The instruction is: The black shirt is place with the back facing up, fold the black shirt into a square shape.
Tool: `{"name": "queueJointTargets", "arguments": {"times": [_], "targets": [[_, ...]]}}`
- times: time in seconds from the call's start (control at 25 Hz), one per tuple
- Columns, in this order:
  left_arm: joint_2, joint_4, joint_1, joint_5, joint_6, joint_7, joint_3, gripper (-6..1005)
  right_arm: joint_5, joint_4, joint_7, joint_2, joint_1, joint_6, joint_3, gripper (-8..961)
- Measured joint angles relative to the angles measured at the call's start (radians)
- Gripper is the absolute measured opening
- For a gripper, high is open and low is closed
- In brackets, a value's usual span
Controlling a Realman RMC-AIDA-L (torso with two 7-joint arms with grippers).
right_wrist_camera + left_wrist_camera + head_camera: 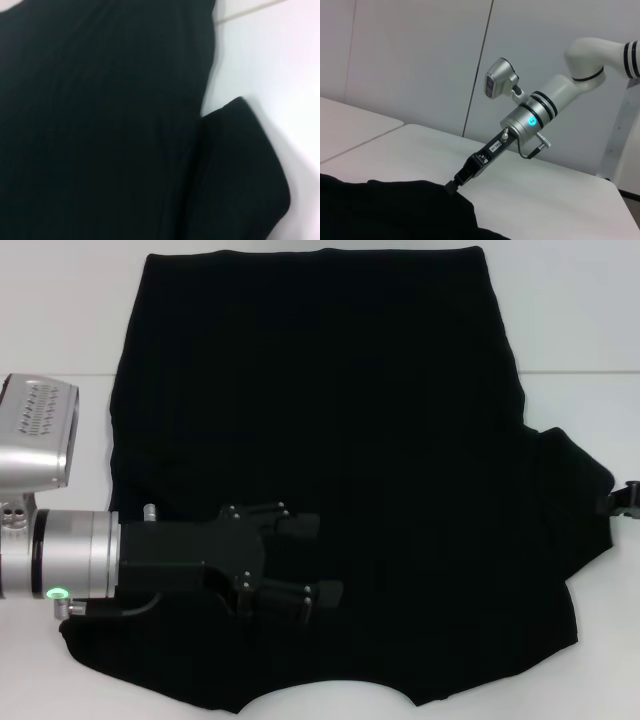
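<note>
Black shirt (330,430) fabric covers most of the white table (570,310) in the head view, spread flat, with the curved neckline edge nearest the robot and the straight hem at the far side. On the robot's left side the sleeve looks folded in over the body, so that edge runs fairly straight. On the robot's right the sleeve (570,490) still sticks out sideways onto the bare tabletop.

Nearest the robot, the left gripper (305,560) reaches in from the left over the near left part of the shirt. Its two black fingers (300,525) stand apart with a clear gap between them, and nothing is between them. Whether they touch the cloth cannot be told, black against black.

Farther across, the right gripper (454,184) is at the tip of the right sleeve, at the right edge of the head view. The left wrist view shows it angled down onto the table with its tip at the sleeve's edge, where the cloth rises in a slight peak. How its jaws stand cannot be told; the tip merges with the dark fabric.

The right wrist view shows the sleeve's rounded end (240,170) lying on the table beside the shirt's body.
</note>
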Motion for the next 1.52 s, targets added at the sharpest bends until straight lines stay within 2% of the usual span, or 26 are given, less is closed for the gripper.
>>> {"name": "queueJointTargets", "arguments": {"times": [0.2,0.4,0.64,1.52], "targets": [[-0.002,0.0,0.004,-0.004,0.007,-0.001,0.0,932,0.002,-0.003,-0.055,-0.003,-0.023,-0.005,0.097,6],[-0.003,0.0,0.004,-0.004,0.007,-0.012,0.0,932,0.028,-0.009,-0.102,-0.004,-0.047,-0.005,0.148,10],[-0.003,0.0,0.004,-0.004,0.008,-0.019,0.0,932,0.074,-0.009,-0.143,-0.004,-0.066,-0.005,0.156,15],[0.0,0.0,-0.002,0.003,-0.002,-0.027,0.0,931,0.076,0.001,-0.162,0.006,-0.067,0.068,0.158,33]]}}
